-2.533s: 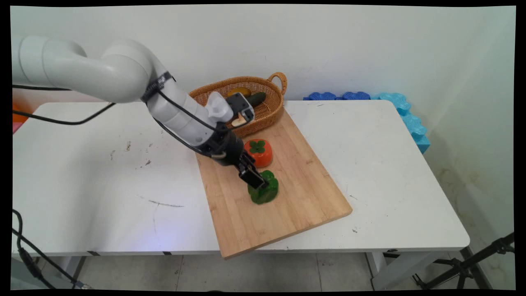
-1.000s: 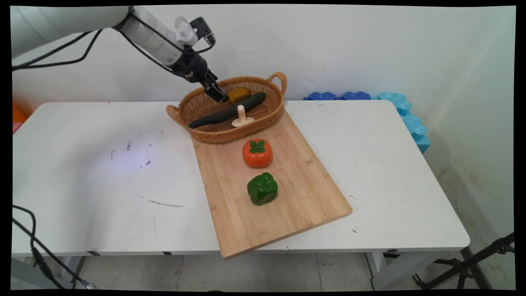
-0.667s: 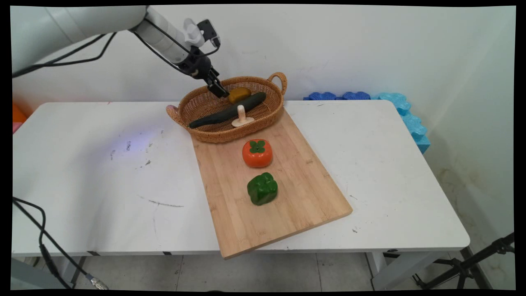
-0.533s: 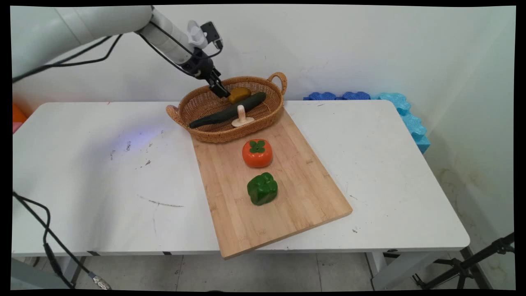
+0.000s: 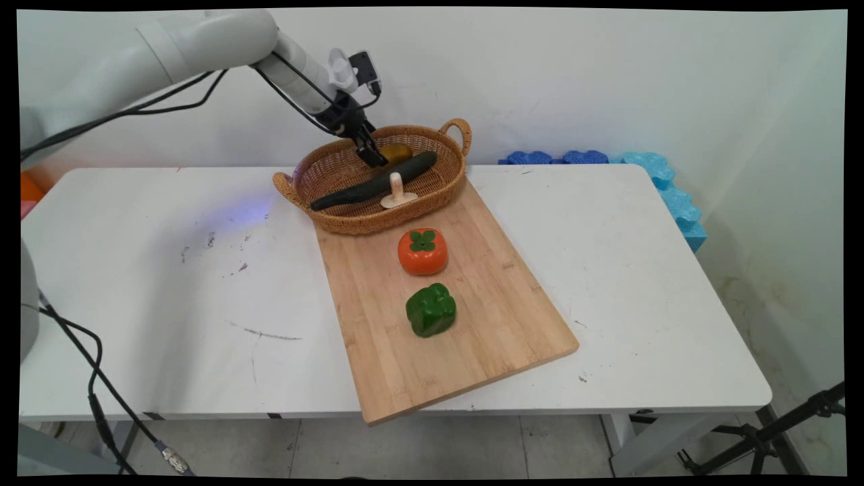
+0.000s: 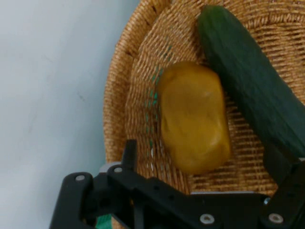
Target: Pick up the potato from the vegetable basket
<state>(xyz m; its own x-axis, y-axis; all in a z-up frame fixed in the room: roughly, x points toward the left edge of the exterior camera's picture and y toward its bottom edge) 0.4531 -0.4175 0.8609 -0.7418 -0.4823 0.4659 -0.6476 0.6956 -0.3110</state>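
since two and a half seconds ago the arm has lifted away from the green pepper [image 5: 431, 310] on the cutting board [image 5: 472, 337] and swung up to the wicker basket [image 5: 337, 216], closing in bit by bit over the last second. the hand [image 5: 375, 156] now hangs tilted over the basket's far side, tips just above a yellow-brown potato [image 6: 194, 117] that lies against the far end of a long dark cucumber [image 6: 252, 76]. in the hand view the fingers appear spread, one rising at the left and the other at the right edge, with the potato lying ahead between them and nothing pinched. the potato touches the cucumber along one side and sits near the basket's woven wall on the other. a pale mushroom [image 5: 397, 190] stands in the basket beside the cucumber, nearer the camera. on the board, an orange persimmon [image 5: 422, 251] sits just in front of the basket and the green pepper beyond it toward the viewer, both apart from the hand. the white surface [image 5: 169, 304] around the board carries only scuff marks. by the look of it, any closing on the potato would go best across its narrower width, with one finger slipped into the tight seam by the cucumber and the other kept clear of the wicker wall.
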